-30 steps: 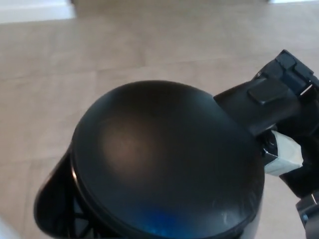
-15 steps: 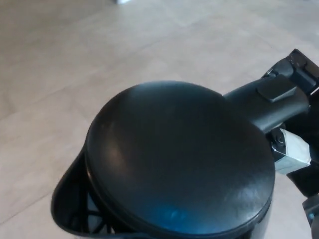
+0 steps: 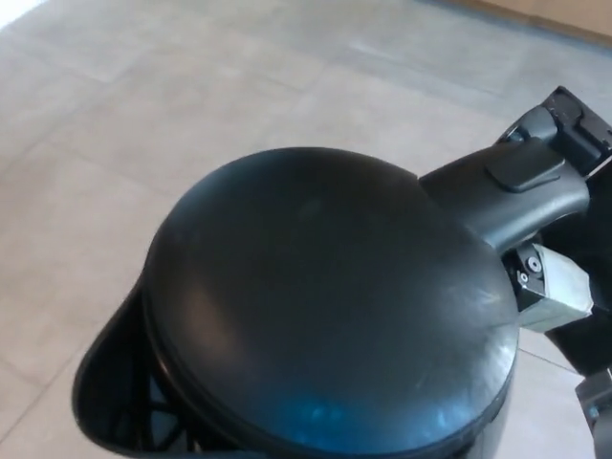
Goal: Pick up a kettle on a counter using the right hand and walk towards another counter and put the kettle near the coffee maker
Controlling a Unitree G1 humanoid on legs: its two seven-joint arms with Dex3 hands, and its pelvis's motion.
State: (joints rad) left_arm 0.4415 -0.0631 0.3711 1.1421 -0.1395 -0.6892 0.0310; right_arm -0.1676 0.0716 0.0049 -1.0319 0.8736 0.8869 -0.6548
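Writing: none can be read on the kettle or the hand.
Right hand: the black hand shows at the picture's right edge, wrapped around the kettle's handle; a pale grey block on it sits just under the handle.
Kettle: the black plastic kettle with a round domed lid hangs from that hand, reaching out to its left, spout at the far end from the grip.
Handle: the black curved handle carries a small flat lid button on top.
Below: a beige tiled floor lies well beneath kettle and hand.
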